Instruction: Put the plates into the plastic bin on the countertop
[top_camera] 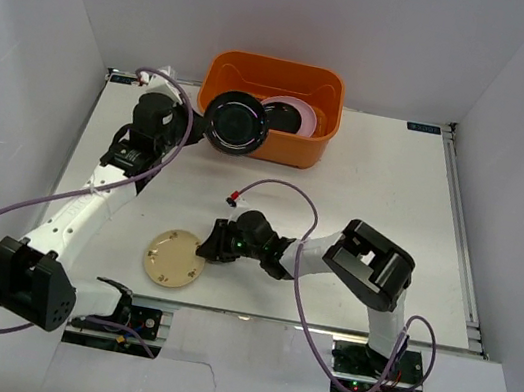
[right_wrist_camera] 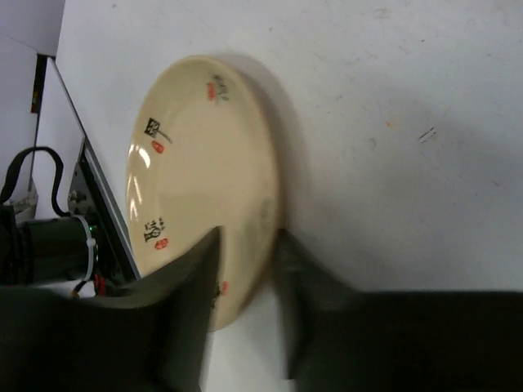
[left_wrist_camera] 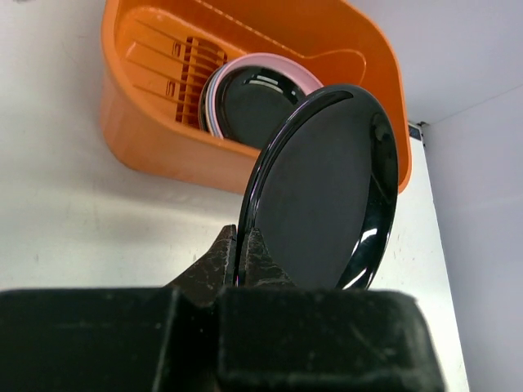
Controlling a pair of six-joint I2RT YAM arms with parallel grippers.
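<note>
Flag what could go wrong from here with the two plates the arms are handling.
1. The left gripper pinches the held black plate only at its rim; it could pivot or slip before reaching the orange bin.
2. Dropped, it may strike the second black plate on the pink plate inside.
3. The right gripper straddles just the tan plate's edge; it might slide instead of lifting.

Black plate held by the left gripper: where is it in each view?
Top external: black plate upper centre-left, over the orange bin's near-left corner.
Left wrist: centre frame, on edge, pinched by the left gripper.
Right wrist: not in it.
Shared landmark: the orange bin, in top and left wrist only.
</note>
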